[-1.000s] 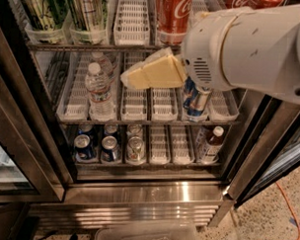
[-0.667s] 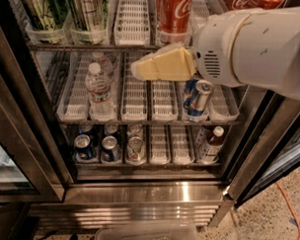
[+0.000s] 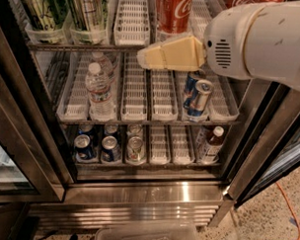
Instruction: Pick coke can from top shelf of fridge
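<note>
The coke can [image 3: 173, 11], red with white script, stands on the top shelf [image 3: 129, 22] of the fridge [image 3: 147, 193], in the middle lane; its top is cut off by the frame edge. A second red can [image 3: 239, 0] peeks out behind my arm at the top right. My gripper [image 3: 142, 58], cream-yellow, points left on its white arm [image 3: 261, 42], right in front of the top shelf's front edge, just below and slightly left of the coke can, not touching it.
Tall green-and-silver cans [image 3: 87, 11] stand on the top shelf's left. The middle rack holds water bottles [image 3: 98, 88] and blue-and-silver cans [image 3: 197, 96]. The lower rack holds several cans [image 3: 109, 147] and a small bottle [image 3: 211, 141]. Door frames flank both sides.
My gripper and arm have shifted slightly right, to the top shelf's front edge under the coke can.
</note>
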